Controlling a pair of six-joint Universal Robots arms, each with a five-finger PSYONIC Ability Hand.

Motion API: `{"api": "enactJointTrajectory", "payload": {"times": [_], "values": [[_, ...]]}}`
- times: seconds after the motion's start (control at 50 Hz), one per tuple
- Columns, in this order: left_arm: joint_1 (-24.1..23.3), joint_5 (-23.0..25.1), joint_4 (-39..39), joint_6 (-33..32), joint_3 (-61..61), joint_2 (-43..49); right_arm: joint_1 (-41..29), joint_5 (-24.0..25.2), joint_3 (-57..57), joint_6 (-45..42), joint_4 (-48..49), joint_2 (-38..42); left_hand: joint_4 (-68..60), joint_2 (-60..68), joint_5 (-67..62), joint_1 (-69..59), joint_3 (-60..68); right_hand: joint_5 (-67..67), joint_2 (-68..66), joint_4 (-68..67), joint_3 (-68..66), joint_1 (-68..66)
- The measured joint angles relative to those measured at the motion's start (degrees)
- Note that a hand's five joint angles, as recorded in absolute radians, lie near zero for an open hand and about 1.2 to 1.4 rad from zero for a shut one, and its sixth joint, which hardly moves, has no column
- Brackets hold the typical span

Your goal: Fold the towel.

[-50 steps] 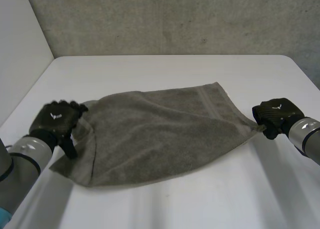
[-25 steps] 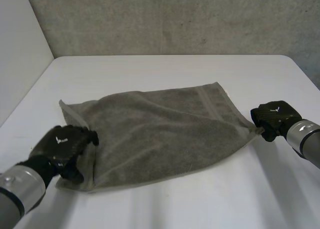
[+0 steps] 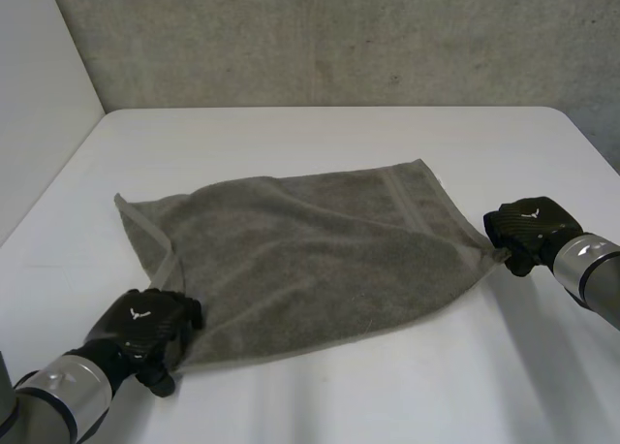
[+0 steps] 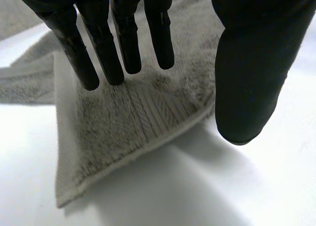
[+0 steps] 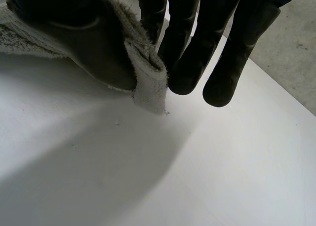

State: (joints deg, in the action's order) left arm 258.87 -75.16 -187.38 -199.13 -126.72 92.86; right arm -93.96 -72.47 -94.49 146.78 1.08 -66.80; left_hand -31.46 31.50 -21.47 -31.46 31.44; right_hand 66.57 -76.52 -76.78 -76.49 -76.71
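Observation:
A grey towel (image 3: 310,260) lies spread, a little rumpled, across the white table (image 3: 387,396). My left hand (image 3: 145,330) is at the towel's near-left corner. In the left wrist view its fingers (image 4: 123,43) reach straight down over that corner (image 4: 123,137), while the thumb (image 4: 247,78) stands apart beside the hem, so the hand is open. My right hand (image 3: 528,226) holds the towel's right corner. In the right wrist view that corner (image 5: 148,88) is pinched between the thumb (image 5: 74,43) and the fingers (image 5: 187,53), slightly off the table.
A concrete wall (image 3: 339,37) rises behind the table's far edge. A pale wall (image 3: 39,105) stands to the left. Bare white table runs along the front and the far side of the towel.
My left hand has come down from the middle of the towel's left edge to its near-left corner. The far-left corner now lies flat, spread out. The right hand has barely moved.

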Motion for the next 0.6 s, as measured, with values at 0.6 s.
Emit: {"api": "enactJointTrajectory", "payload": {"times": [0.6], "values": [[1.9,-2.9,-12.8,0.1,4.6,3.9,0.9,0.5,0.3,0.3,-0.4,-3.1,-38.1,38.1,-37.0,-36.4,38.1,0.0,0.0,0.0,0.0,0.0]]}}
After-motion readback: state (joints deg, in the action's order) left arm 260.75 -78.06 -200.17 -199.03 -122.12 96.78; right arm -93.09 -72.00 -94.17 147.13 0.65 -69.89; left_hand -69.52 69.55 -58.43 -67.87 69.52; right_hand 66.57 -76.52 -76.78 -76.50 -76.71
